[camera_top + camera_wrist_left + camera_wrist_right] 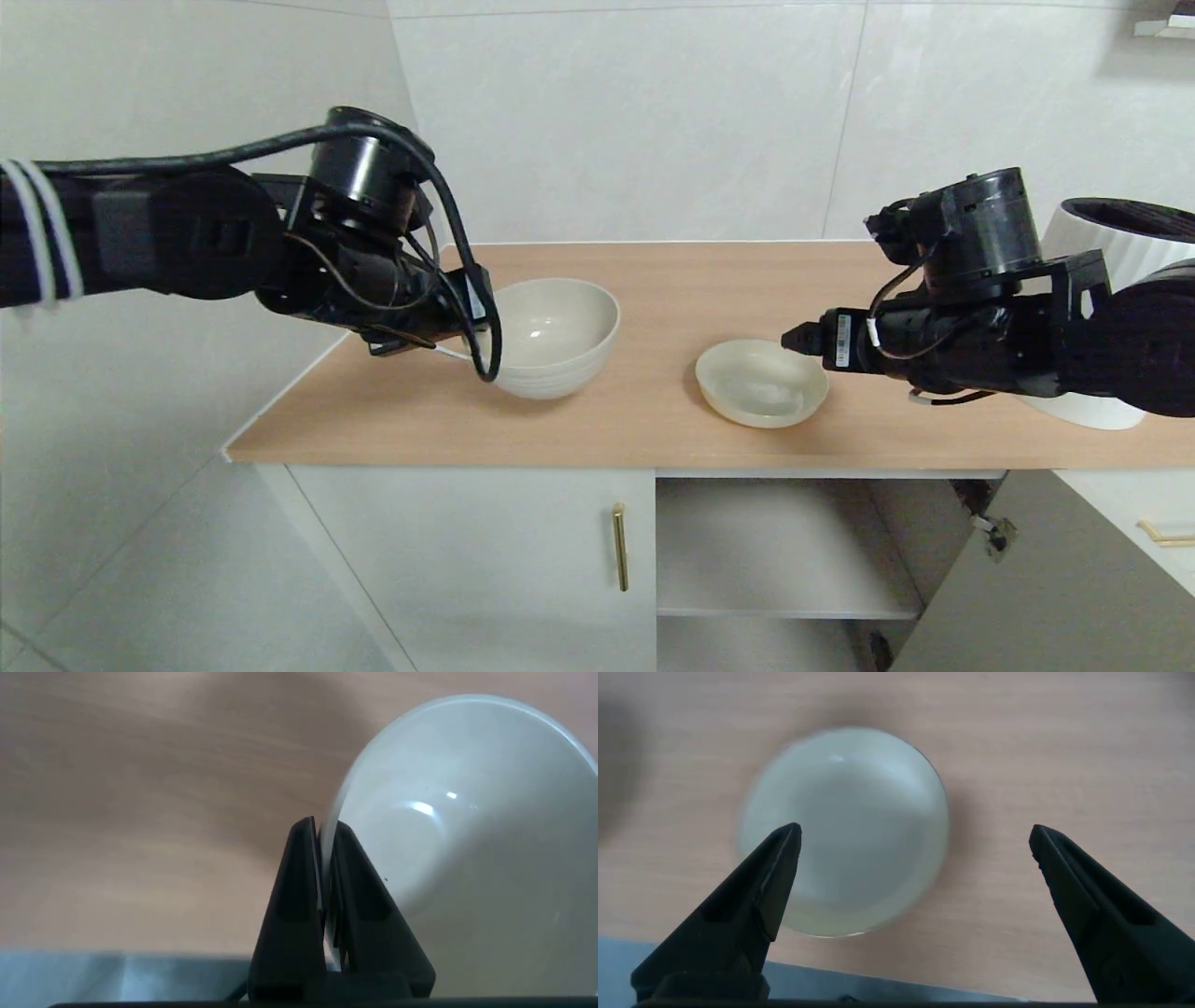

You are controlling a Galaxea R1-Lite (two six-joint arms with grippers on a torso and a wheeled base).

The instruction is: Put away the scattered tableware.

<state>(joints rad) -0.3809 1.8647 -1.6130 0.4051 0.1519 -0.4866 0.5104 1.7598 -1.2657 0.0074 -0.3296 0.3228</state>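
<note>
The left end effector (464, 329) is clenched on the rim of the large bowl (555, 336) on the bench (653, 280); so thin a pinch could let the bowl tip or slip when lifted. The right end effector (913, 833) hangs spread wide above the small dish (761, 385) (a nudge might push it off the front edge). The walls are white tile, and an open cabinet (784, 541) sits below.

The bowl (555, 336) is found left of centre on the worktop (653, 280), the dish (761, 383) to its right, the pot (1134, 247) far right.
</note>
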